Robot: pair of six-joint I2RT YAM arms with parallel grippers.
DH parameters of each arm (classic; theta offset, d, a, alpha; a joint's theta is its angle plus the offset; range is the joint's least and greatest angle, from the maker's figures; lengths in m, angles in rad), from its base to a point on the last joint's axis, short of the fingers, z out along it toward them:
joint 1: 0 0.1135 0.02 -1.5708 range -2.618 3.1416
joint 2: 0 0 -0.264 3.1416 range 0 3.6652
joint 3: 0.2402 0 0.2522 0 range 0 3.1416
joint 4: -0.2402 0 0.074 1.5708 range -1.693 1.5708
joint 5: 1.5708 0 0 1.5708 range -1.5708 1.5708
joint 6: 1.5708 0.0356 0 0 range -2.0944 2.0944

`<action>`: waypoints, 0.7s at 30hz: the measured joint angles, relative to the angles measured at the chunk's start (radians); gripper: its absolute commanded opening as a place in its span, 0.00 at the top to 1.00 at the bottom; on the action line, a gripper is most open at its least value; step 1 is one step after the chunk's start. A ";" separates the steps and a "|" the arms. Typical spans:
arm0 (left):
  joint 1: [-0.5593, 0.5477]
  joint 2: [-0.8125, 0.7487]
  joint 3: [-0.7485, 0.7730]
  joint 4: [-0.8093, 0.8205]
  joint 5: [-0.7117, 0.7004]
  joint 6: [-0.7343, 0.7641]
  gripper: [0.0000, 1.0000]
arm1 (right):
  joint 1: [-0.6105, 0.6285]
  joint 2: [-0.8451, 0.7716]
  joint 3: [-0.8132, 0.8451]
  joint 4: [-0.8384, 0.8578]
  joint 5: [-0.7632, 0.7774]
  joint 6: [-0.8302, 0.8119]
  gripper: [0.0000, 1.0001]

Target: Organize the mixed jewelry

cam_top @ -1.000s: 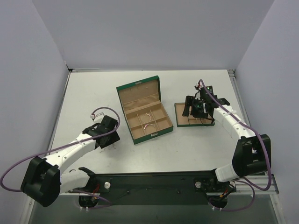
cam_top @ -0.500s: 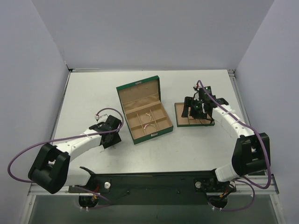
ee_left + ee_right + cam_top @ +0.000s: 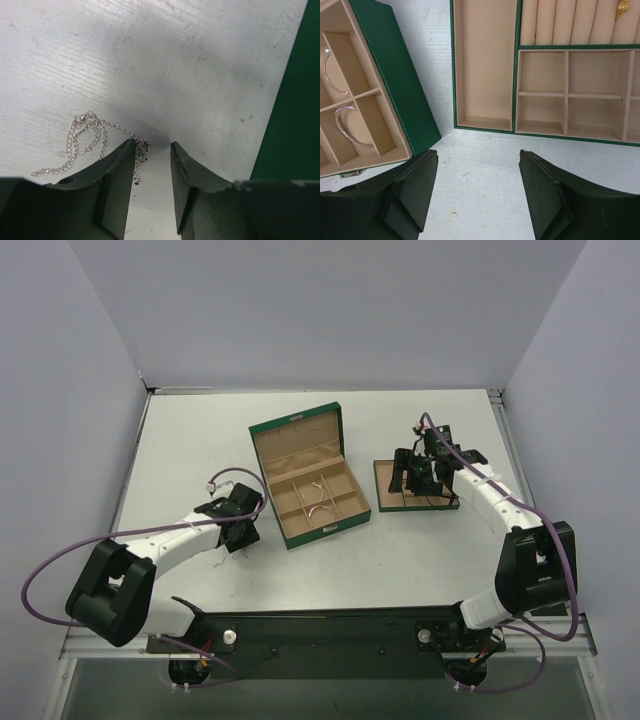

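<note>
A fine pale chain [image 3: 85, 137] lies in a loose heap on the white table. Its end runs against the inner tip of the left finger [image 3: 120, 170]. My left gripper [image 3: 152, 145] is low over the table, jaws a narrow gap apart with part of the chain between them; in the top view it [image 3: 240, 528] is left of the green box [image 3: 305, 475]. Two silvery bangle arcs [image 3: 350, 131] [image 3: 332, 75] lie in the box's compartments. A tan-gold ring [image 3: 621, 9] sits in the small tray's rolls. My right gripper [image 3: 477, 155] is open and empty over bare table near the tray [image 3: 388, 502].
The green box's side [image 3: 295, 110] is close on the right of my left gripper. The box's open lid [image 3: 295, 435] stands up at the back. The small tray has one long bin [image 3: 485, 60] and several small bins [image 3: 592, 112]. Grey walls surround the table.
My left arm has swung right, toward the green box, and its gripper is now lower over the chain. My right gripper has shifted slightly beside the small tray.
</note>
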 measured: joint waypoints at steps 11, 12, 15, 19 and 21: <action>-0.019 0.029 0.025 -0.022 -0.009 0.015 0.64 | 0.000 0.000 0.000 -0.003 0.000 0.003 0.33; -0.023 0.036 0.031 -0.027 -0.013 0.016 0.64 | 0.000 0.000 0.000 -0.003 0.000 0.003 0.33; -0.033 0.060 0.052 -0.046 -0.026 0.026 0.64 | 0.000 0.000 -0.001 -0.003 0.001 0.002 0.33; -0.051 0.095 0.083 -0.075 -0.047 0.038 0.64 | 0.000 0.000 -0.006 -0.003 0.006 0.002 0.33; -0.058 0.111 0.098 -0.090 -0.056 0.040 0.65 | 0.000 0.000 -0.010 -0.005 0.010 0.002 0.33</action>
